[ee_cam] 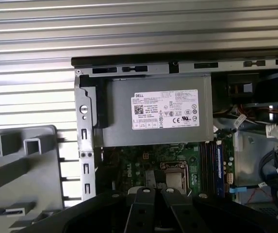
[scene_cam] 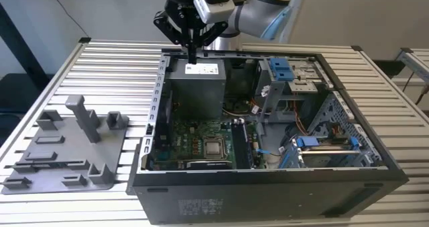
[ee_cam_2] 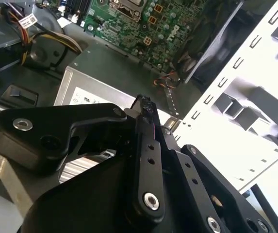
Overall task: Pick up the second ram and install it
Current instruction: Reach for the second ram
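Gripper (scene_cam: 192,61) hangs above the power supply (scene_cam: 194,89), fingers pressed together, nothing seen between them. 2nd ram (scene_cam: 239,144) stands slotted in the motherboard (scene_cam: 194,136) near that supply, long axis pointing away from it.

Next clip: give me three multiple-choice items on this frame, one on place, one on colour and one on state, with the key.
1. The gripper is above: A the tray; B the power supply; C bare table.
2. The tray is: A grey; B blue; C red.
3. The computer case is: A closed; B open; C upside down.
Key: B, it hangs over the labelled grey box at the back of the case; A, it is plain grey plastic; B, the motherboard shows inside.
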